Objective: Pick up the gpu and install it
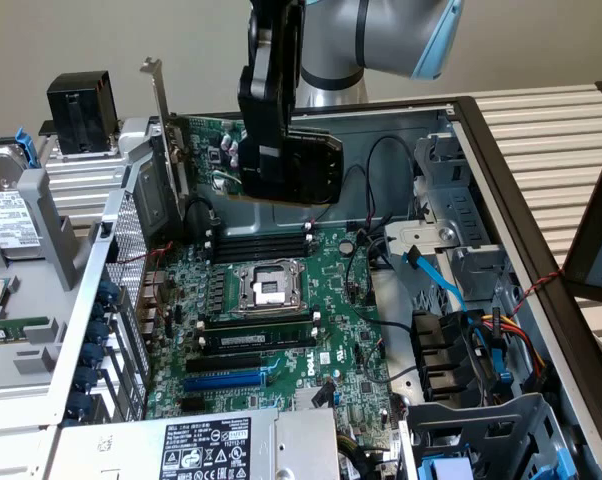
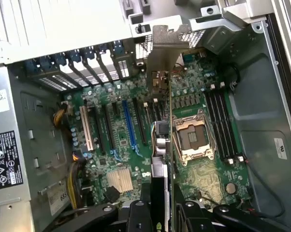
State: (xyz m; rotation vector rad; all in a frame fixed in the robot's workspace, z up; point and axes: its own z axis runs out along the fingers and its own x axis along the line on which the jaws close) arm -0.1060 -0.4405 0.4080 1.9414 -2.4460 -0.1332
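My gripper point(image 1: 268, 178) hangs above the open computer case, shut on the gpu point(image 1: 213, 142). The card is held upright on its long edge, clear of the board below. It has a green circuit board, a black cooler shroud point(image 1: 316, 168) and a silver end bracket point(image 1: 161, 100) pointing toward the exterior view's left. In the wrist view the gpu point(image 2: 161, 140) is seen edge-on between my fingers point(image 2: 146, 200), with its bracket point(image 2: 163, 50) near the case's rear slot openings. Beneath it lies the green motherboard point(image 1: 351, 335) with its expansion slots, one of them blue point(image 2: 129, 126).
The CPU socket point(image 1: 266, 287) and black RAM sticks point(image 1: 261, 240) sit to the right of the card in the wrist view. A power supply point(image 1: 211, 452) fills the near corner. Coloured cables point(image 1: 481, 330) and a drive cage point(image 1: 481, 430) crowd the exterior view's right. A hard drive point(image 1: 6, 210) lies outside the case.
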